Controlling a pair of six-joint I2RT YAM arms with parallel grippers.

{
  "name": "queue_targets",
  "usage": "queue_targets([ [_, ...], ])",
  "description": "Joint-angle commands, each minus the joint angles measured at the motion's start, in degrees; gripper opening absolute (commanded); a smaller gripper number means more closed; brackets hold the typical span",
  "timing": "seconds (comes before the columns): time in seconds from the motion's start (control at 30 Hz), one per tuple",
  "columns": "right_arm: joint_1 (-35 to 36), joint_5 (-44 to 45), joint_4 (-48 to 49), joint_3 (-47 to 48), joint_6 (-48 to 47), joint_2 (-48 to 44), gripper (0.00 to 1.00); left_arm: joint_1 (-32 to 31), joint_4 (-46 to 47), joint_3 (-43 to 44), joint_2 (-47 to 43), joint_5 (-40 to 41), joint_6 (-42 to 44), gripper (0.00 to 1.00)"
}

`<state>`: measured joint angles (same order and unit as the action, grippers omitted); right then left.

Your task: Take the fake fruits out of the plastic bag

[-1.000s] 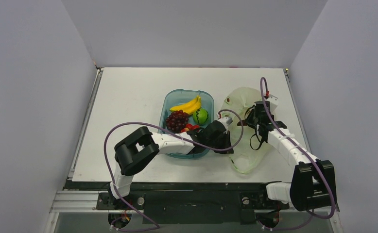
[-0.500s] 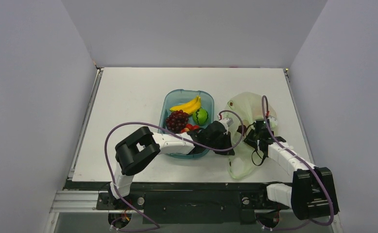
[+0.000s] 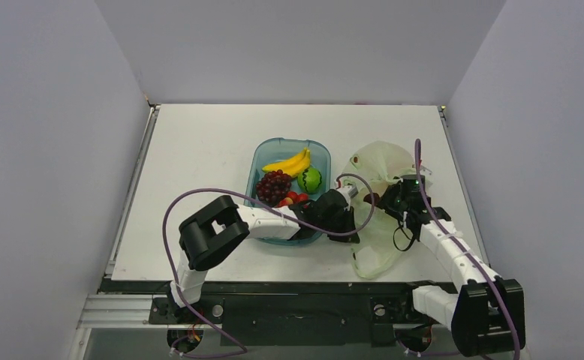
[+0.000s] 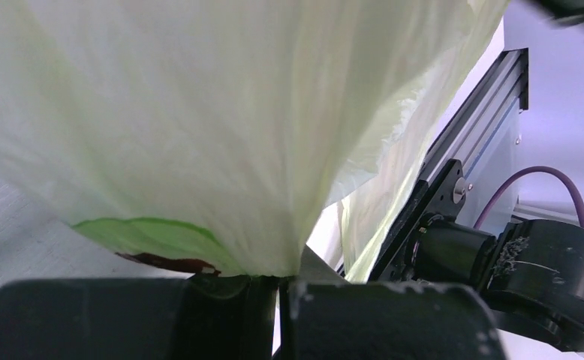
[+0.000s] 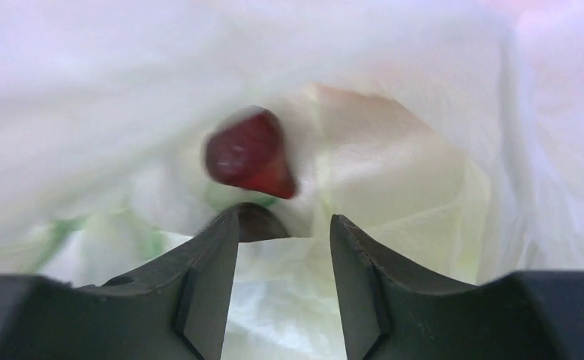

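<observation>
Now: plastic bag [image 3: 383, 161] lying on right side of table [image 3: 199, 150]. Left end effector [image 4: 278, 289] pinching bag edge, jaws closed on film. Right end effector [image 5: 284, 232] poking inside bag, jaws standing apart, gripping nothing. Red fruit [image 5: 250, 163] sitting just beyond fingertips, slightly left of centreline (blurred, long axis unclear). Right arm [image 3: 447, 247] nearer; short advance probably needed.

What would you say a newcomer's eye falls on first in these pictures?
The bright fruit in the teal tray at mid-table stands out: yellow bananas, dark grapes, a green ball. Right of it is the pale-green plastic bag, pinched by the left gripper, while the open right gripper faces a glossy red fruit inside.
</observation>
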<state>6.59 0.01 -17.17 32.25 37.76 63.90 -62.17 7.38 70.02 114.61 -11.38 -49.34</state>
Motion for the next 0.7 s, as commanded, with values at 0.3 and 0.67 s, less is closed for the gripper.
queue_targets([
  [0.3,8.7,-5.6,9.3,-0.7,5.0,5.5,0.27,-0.2,2.9,-1.3,-0.8,-0.1,-0.8,0.00],
  [0.67,3.1,-6.7,12.3,0.5,4.6,17.2,0.23,-0.2,2.0,-1.8,-1.4,0.1,-0.6,0.00],
])
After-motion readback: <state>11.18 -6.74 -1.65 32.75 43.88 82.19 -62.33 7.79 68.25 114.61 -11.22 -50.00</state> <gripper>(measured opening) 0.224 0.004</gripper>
